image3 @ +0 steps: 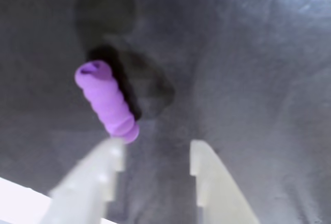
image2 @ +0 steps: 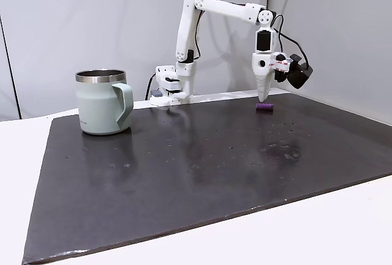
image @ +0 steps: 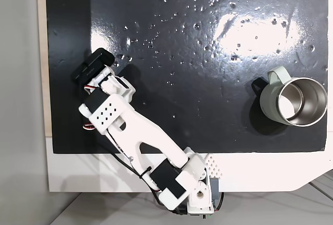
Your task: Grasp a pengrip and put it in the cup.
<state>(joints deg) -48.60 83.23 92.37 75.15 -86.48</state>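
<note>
Seen in the wrist view: purple pengrip (image3: 107,103) lying on the black mat (image3: 248,79), near end just beside the left fingertip (image3: 111,154); gripper (image3: 155,157) spread, gap sitting right of the tube, nothing pinched. Far off at the mat's other end in a fixed view: mint cup (image2: 103,101), upright. Likely to go wrong: closing from here, left finger nudging the tube and rolling it aside.

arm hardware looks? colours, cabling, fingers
White printed arm with black servo blocks at the joints and thin black and red cables along the links. A black camera module sits at the wrist. The gripper has pale, translucent-white tapered fingers with notched inner edges.
</note>
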